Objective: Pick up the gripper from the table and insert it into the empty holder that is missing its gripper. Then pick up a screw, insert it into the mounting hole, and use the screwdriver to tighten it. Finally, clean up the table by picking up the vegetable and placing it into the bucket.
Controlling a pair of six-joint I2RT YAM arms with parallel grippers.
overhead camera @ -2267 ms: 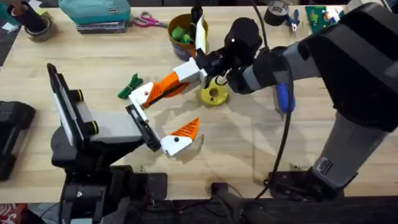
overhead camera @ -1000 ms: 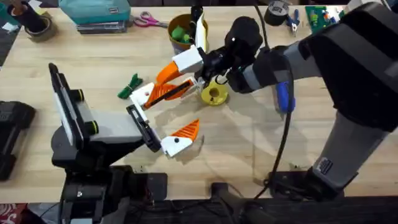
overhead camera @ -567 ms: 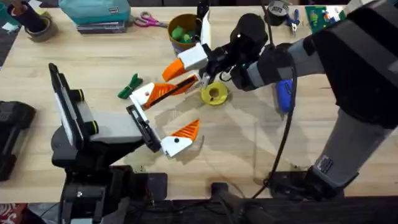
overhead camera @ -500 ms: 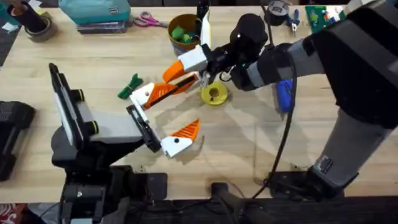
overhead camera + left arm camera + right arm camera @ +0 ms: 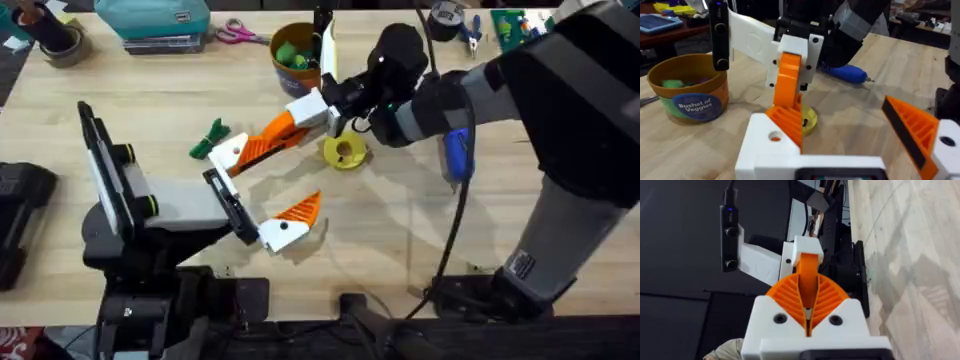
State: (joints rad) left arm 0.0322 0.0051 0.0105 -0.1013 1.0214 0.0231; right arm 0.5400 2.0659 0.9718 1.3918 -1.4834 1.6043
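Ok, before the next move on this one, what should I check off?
1. Right tool shut on the orange finger: ok.
2. Orange finger touching the holder: ok.
3. Finger fully seated in the holder: cannot tell.
4. Mounting hole unblocked: ok.
5. Screwdriver free on the table: ok.
6. Vegetable in the bucket: ok.
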